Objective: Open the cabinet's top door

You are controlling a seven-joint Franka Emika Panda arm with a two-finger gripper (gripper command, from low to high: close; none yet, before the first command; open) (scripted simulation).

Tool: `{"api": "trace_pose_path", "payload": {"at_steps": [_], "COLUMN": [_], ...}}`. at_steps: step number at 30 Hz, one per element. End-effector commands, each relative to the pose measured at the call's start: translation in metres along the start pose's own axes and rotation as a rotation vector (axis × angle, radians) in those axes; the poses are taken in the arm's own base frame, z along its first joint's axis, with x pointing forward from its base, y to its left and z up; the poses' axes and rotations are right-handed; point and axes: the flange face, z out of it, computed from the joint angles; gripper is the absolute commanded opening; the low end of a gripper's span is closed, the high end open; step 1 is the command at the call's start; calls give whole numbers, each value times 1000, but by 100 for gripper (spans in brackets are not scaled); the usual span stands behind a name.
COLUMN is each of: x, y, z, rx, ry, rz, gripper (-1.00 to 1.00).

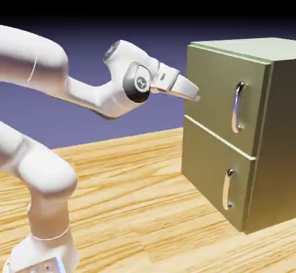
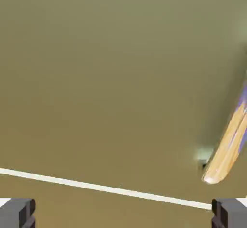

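- The cabinet is standing on the wooden bench, toward its right side in the exterior view, both doors sitting flush and closed.
- The top door is occupying the cabinet's upper front; its silver handle is running vertically near the panel's right edge.
- The lower door is sitting just beneath, carrying a shorter handle.
- The white arm is reaching across from the left, and the gripper is hovering just in front of the top door's left part, apart from the handle.
- In the hand view the two grey fingertips are sitting far apart at the bottom corners, so the claw is spread wide with nothing between.
- Olive door panel is filling that view; the handle is showing at the right, reflecting wood grain.
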Motion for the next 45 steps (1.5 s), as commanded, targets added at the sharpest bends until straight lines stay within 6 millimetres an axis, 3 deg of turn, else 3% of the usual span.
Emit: {"api": "trace_pose_path", "payload": {"at_steps": [1, 12, 22, 32, 42, 45], "x": [1, 16, 27, 30, 20, 24], "y": [1, 17, 43, 74, 102, 100], "z": [-2, -9, 6, 41, 94, 106], "rx": [6, 75, 150, 244, 361, 368], "ry": [10, 128, 237, 334, 403, 404], "rz": [-1, 6, 39, 88, 139, 142], "gripper": [0, 0, 0, 0, 0, 0]}}
